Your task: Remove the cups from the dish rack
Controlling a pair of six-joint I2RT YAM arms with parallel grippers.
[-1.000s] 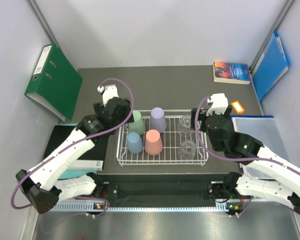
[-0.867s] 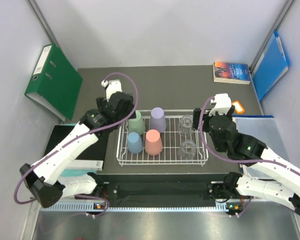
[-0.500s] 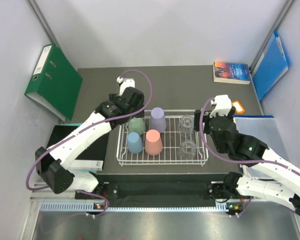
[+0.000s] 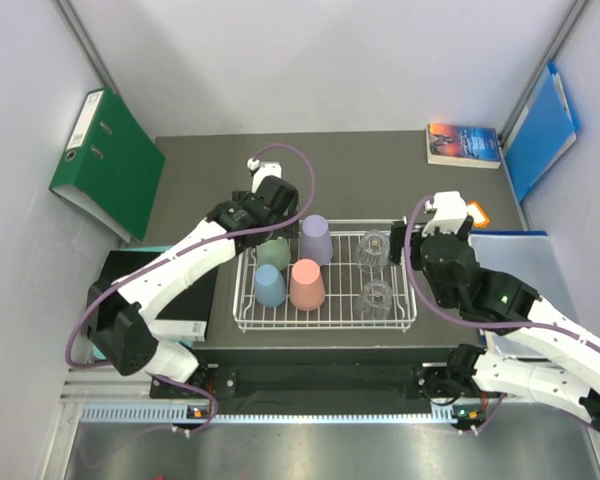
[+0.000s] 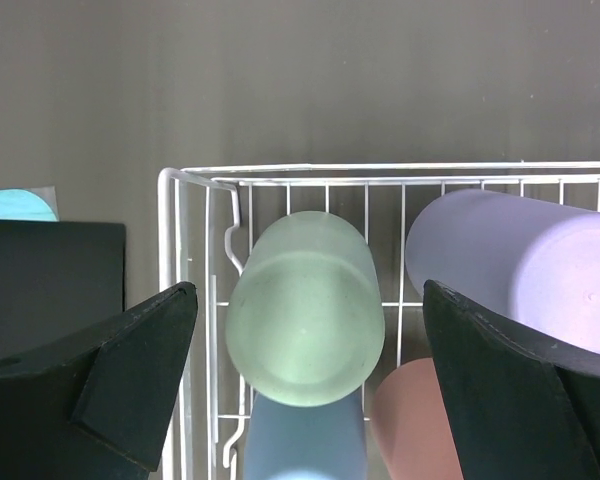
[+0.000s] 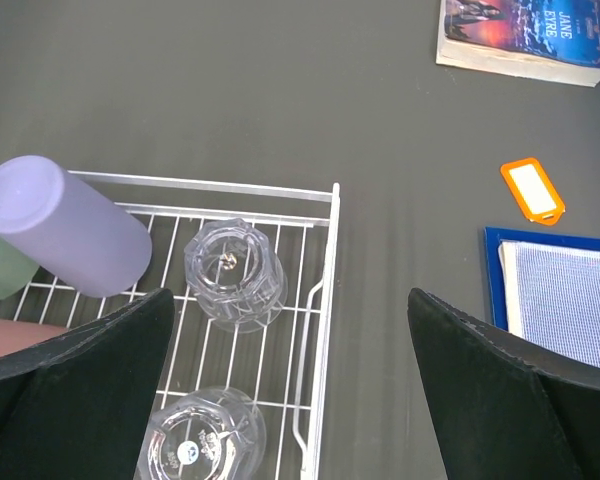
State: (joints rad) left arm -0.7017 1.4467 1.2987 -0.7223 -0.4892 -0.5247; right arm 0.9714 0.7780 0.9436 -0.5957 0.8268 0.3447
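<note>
Robot lab booth, white walls (image 4: 330, 60), binder (image 4: 107, 165)

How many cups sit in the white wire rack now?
6: pastel green plastic tumbler back-left, lilac tumbler beside it, blue tumbler and salmon-pink tumbler in front, two clear faceted glasses at right.

**Counter and what rests on it**

Your dark grey counter (image 4: 360, 180) carries the white wire dish rack (image 4: 340, 290) at its near middle. In the far right corner a book (image 4: 464, 145) lies flat, cover up. Nearer you, right of the rack, note an orange tag (image 6: 532, 190). A blue-edged checked sheet (image 6: 570, 300) lies close by, apart from both.
</note>
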